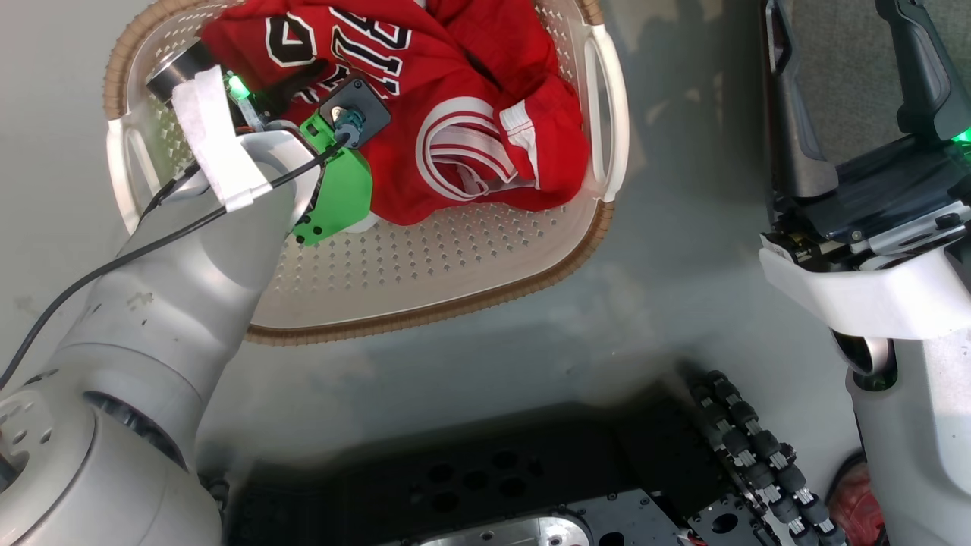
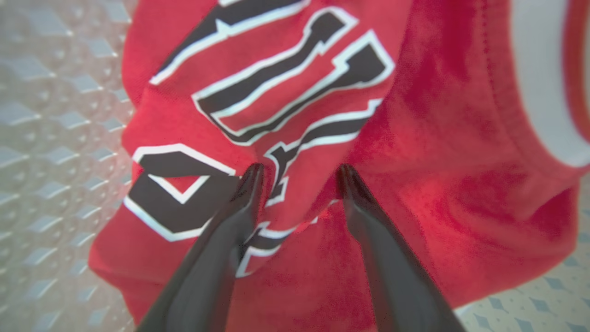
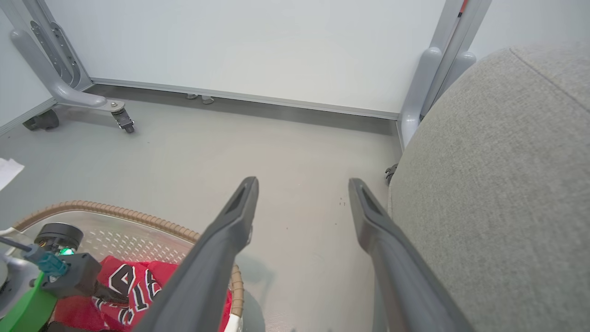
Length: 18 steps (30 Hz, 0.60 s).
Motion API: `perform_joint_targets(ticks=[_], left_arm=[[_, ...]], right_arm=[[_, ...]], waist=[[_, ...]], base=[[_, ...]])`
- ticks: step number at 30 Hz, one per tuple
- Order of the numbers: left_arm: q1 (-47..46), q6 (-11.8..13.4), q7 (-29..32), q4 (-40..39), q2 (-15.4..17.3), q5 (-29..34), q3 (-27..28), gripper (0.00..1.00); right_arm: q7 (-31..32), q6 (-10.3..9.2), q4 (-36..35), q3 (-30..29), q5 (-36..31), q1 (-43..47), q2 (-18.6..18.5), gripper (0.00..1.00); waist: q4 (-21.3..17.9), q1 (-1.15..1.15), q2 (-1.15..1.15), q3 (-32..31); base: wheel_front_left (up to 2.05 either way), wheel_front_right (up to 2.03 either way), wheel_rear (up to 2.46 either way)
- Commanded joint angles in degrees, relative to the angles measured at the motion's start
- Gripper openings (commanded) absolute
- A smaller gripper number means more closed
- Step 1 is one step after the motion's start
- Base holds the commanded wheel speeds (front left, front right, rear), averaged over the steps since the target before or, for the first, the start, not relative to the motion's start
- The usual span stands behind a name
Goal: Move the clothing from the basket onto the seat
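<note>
The clothing (image 1: 455,83) is a heap of red sports fabric with white striped trim and black-and-white lettering, lying in the cream perforated basket (image 1: 425,311) on the floor. My left wrist (image 1: 334,174) reaches down into the basket over the heap. My left gripper (image 2: 299,173) is open, with its fingertips (image 2: 252,177) pressed into the lettered clothing (image 2: 438,161) and a ridge of cloth standing between them. My right gripper (image 3: 303,184) hangs open and empty above the floor, beside the light-grey seat (image 3: 498,184). The basket's rim (image 3: 138,216) and the clothing (image 3: 133,286) sit at its lower left.
The basket stands on grey floor (image 1: 683,227) just ahead of my dark base (image 1: 493,485). A white wall panel on castered grey legs (image 3: 83,99) closes the far side. A strip of white tape is on my left arm.
</note>
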Motion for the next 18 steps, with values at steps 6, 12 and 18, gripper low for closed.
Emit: perform_joint_targets(ticks=[6, 12, 18], left_arm=[[-0.2, 0.0, -2.5, 0.3, 0.2, -0.2, -1.0, 0.0], [3.0, -0.1, -4.4, 0.4, -0.3, -1.7, -1.4, 0.0], [8.3, -0.1, -5.7, -1.0, -0.8, -4.3, -2.1, 0.0]], right_arm=[[-0.3, -0.02, 0.3, 0.1, -0.1, -0.2, 0.2, 1.0], [-0.3, -0.02, 1.7, 0.8, 0.4, -0.5, 1.0, 1.0], [-0.3, -0.02, 3.5, 1.4, 0.8, 0.9, 1.8, 1.0]], waist=[[-0.1, 0.0, 0.0, -0.5], [0.2, 0.0, 0.0, -4.9], [0.5, 0.0, 0.0, -11.9]], base=[[0.0, 0.0, 0.0], [0.0, 0.0, 0.0], [0.0, 0.0, 0.0]])
